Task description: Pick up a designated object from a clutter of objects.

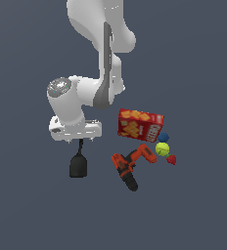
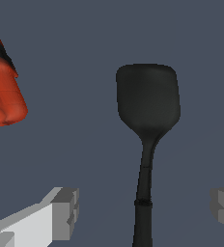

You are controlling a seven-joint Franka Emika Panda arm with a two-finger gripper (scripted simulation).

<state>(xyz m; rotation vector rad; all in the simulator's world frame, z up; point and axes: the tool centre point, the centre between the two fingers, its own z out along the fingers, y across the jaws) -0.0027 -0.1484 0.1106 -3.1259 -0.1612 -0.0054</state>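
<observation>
The black spatula (image 1: 79,165) lies flat on the grey floor, at the exterior view's left of the clutter. In the wrist view its broad blade (image 2: 147,101) and thin handle run straight between my fingers. My gripper (image 1: 78,140) is open and sits over the handle end, and the arm hides part of the handle. In the wrist view the gripper (image 2: 145,210) has one grey fingertip (image 2: 65,212) on each side of the handle, well apart from it. Nothing is held.
The orange-and-black drill (image 1: 130,166) lies just to the exterior view's right of the spatula, and part of it shows in the wrist view (image 2: 3,91). Beyond it are the red cracker box (image 1: 140,126), blue ball (image 1: 163,138), tennis ball (image 1: 162,149) and strawberry (image 1: 171,159).
</observation>
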